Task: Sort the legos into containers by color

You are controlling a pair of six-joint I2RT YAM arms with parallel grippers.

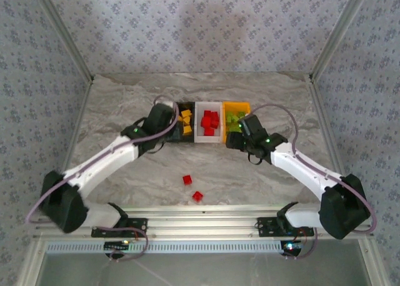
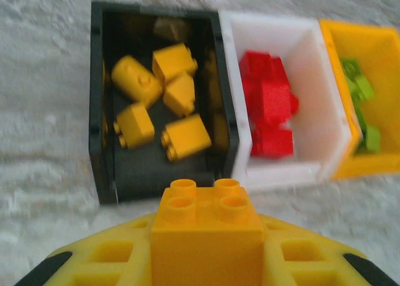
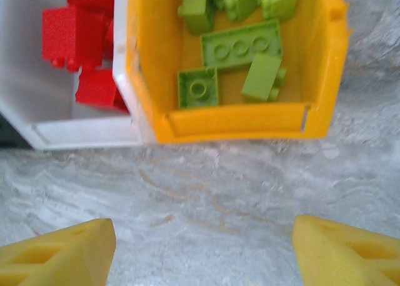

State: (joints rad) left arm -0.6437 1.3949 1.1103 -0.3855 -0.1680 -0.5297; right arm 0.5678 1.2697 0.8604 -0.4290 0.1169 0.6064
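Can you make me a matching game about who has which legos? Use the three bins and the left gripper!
Column one:
1 black bin
2 white bin
3 orange bin
4 left gripper

Column two:
A green legos
B one yellow lego
C red legos
D several yellow legos

Pairs: 1-D, 2-C, 3-A, 4-B.

No legible text, label, brand, number on legos (image 2: 269, 111), containers (image 2: 314, 73), table (image 1: 125, 105).

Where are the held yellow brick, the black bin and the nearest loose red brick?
held yellow brick (image 2: 206, 236): left wrist view, front face.
black bin (image 2: 95, 111): left wrist view, left wall.
nearest loose red brick (image 1: 197, 197): top view, its top.
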